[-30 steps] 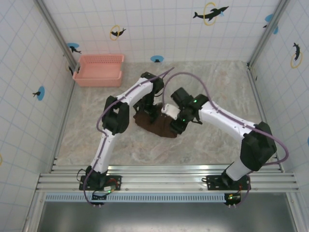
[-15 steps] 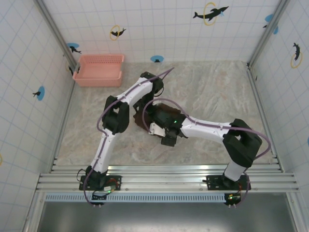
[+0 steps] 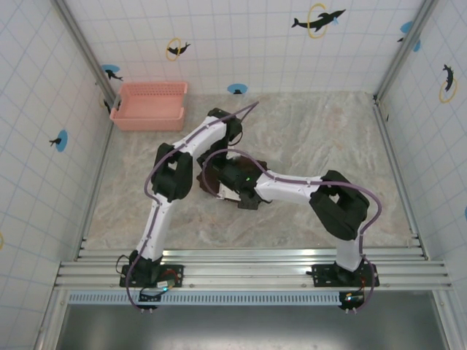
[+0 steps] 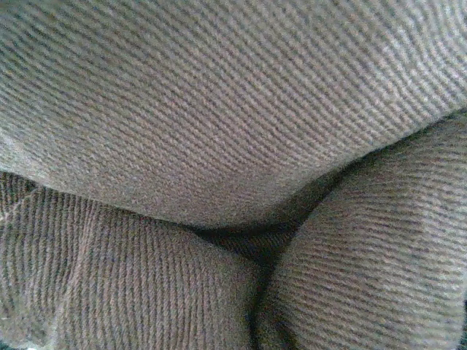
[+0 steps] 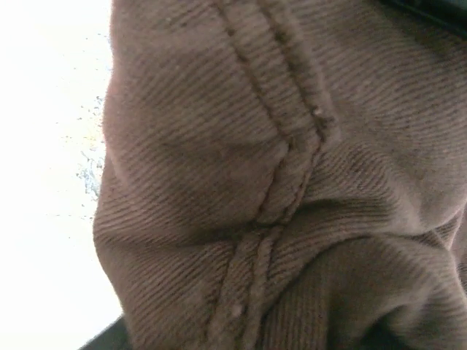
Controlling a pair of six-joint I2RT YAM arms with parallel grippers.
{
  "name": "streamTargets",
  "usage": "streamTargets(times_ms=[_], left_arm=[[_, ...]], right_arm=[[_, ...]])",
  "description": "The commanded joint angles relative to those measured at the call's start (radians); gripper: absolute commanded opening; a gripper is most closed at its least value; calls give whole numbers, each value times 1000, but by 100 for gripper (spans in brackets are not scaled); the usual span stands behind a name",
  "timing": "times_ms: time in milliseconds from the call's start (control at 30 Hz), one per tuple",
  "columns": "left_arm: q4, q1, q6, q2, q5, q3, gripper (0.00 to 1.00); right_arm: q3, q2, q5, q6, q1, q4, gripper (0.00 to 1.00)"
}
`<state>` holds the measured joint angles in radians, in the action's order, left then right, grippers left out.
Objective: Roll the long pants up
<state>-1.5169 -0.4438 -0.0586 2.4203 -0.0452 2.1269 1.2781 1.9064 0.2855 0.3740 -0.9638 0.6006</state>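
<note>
The long pants (image 3: pixel 209 178) lie as a compact dark brown bundle in the middle of the table, mostly covered by both arms. My left gripper (image 3: pixel 222 156) presses down into the bundle's far side. My right gripper (image 3: pixel 225 187) reaches across the bundle from the right, its white wrist on the cloth. In the left wrist view, ribbed brown cloth (image 4: pixel 219 124) folds into a dark crease and hides the fingers. The right wrist view has the pants (image 5: pixel 190 146) with a double stitched seam (image 5: pixel 286 182) right against the lens. Neither view tells how the jaws stand.
A pink plastic basket (image 3: pixel 151 106) stands at the back left against the tiled wall. The marbled table (image 3: pixel 328 138) spreads around the bundle. A strip of bright tabletop (image 5: pixel 44 160) lies left of the cloth in the right wrist view.
My right arm has come down at the bundle, moving only slightly left. The bundle looks smaller. My left arm has barely shifted.
</note>
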Motion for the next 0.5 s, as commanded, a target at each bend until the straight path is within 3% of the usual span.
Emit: streamTargets(times_ms=[0,200,467], left_arm=[[60,-1,41,53,20,-55,98],[65,54,30,-47,-10,-39,97],[59,138,-37,-223,1,33,97]], right_arm=[[22,48,-267,30,22,69,21],[157,46,-784,-20,162,257,17],[185,66,-1224,-210,368,217,14]])
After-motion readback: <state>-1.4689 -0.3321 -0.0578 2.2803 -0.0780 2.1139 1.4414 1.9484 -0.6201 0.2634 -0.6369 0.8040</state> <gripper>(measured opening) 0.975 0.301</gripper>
